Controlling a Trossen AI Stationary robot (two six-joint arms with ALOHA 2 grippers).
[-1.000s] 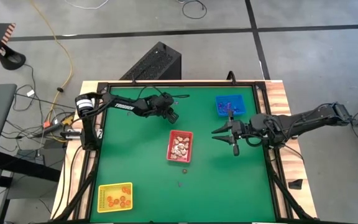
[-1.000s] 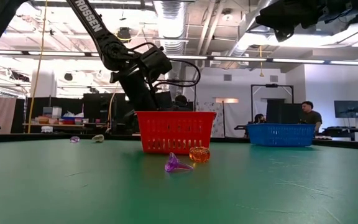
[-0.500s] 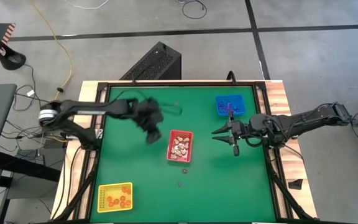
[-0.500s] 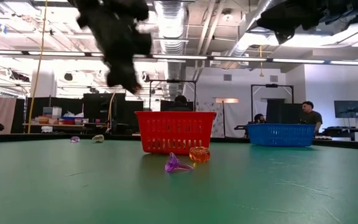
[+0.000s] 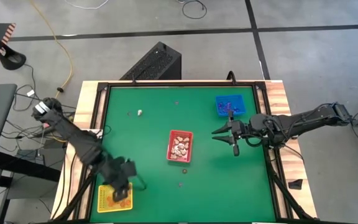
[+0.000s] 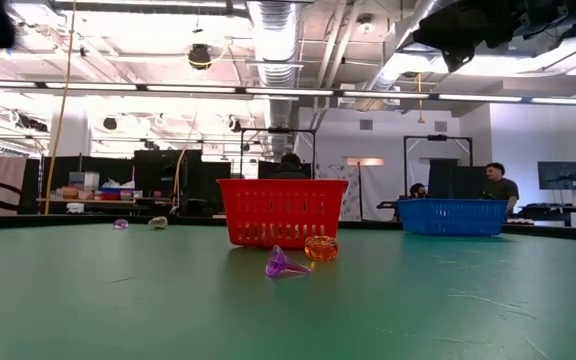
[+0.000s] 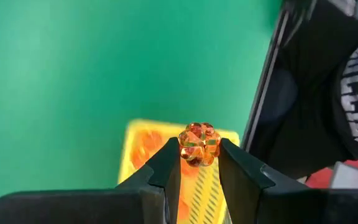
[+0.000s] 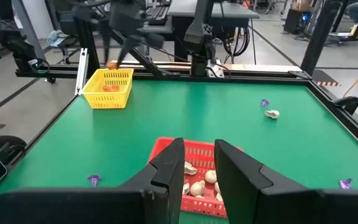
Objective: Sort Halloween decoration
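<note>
My left gripper (image 5: 120,188) hangs over the yellow tray (image 5: 110,198) at the table's near left corner, shut on an orange trinket (image 7: 199,135). Other orange trinkets lie in that tray (image 7: 143,144). My right gripper (image 5: 221,132) waits open at the right, level, pointing at the red tray (image 5: 180,146) of cream trinkets. On the cloth lie an orange trinket (image 6: 320,248) and a purple one (image 6: 285,264) near the red tray. A cream one (image 5: 140,112) and a purple one (image 5: 128,113) lie at the far left. My left gripper pinches the orange trinket by its two opposite sides (image 7: 185,148) between its two fingers. The fingers slant downward over the tray. The trinket is lifted clear, above the yellow tray's edge.
The blue tray (image 5: 230,105) with purple trinkets stands at the far right, just beyond my right gripper. A black frame (image 5: 98,134) runs around the green cloth. People and desks show in the room beyond the table.
My left gripper has swung from the far side, beside the red tray, to the near left corner above the yellow tray. It rose out of the low view and tipped more downward. My right arm has kept still.
</note>
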